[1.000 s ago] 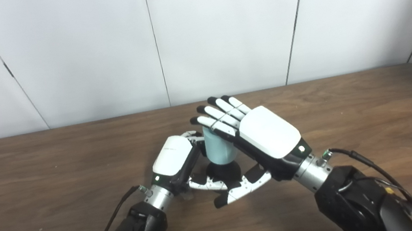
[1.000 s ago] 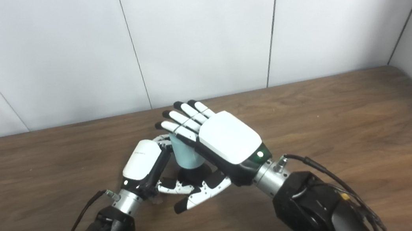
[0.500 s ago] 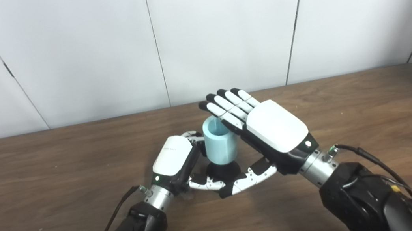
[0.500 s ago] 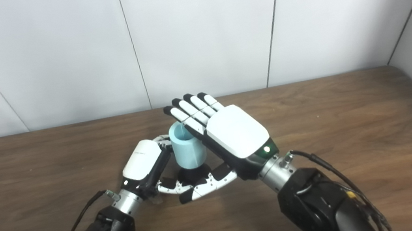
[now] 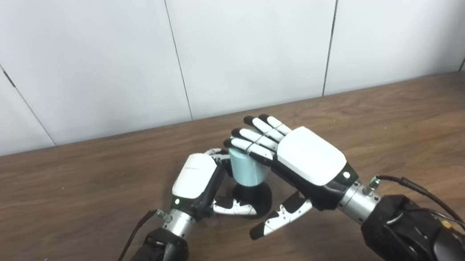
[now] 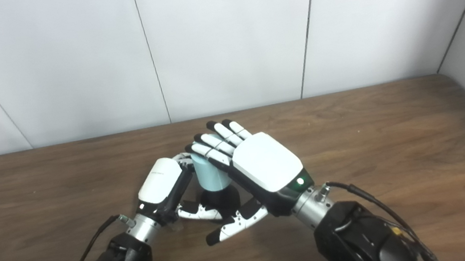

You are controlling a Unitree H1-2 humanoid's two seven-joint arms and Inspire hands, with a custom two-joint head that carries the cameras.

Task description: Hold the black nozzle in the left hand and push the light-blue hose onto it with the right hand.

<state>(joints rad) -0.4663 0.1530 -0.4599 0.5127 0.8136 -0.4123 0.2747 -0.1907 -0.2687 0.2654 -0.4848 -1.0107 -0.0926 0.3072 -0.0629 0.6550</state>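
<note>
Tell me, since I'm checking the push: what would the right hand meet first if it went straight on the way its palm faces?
The right hand lies flat, fingers over the hose top, palm facing down. It would press the hose first, toward the nozzle the left hand holds. Whether they already touch is unclear.

- We looked down from two head cameras set side by side, facing forward over the worktop [image 5: 416, 124] toward the white wall [image 5: 247, 34].
- Both sat close and shared nearly the whole scene, slightly offset sideways.
</note>
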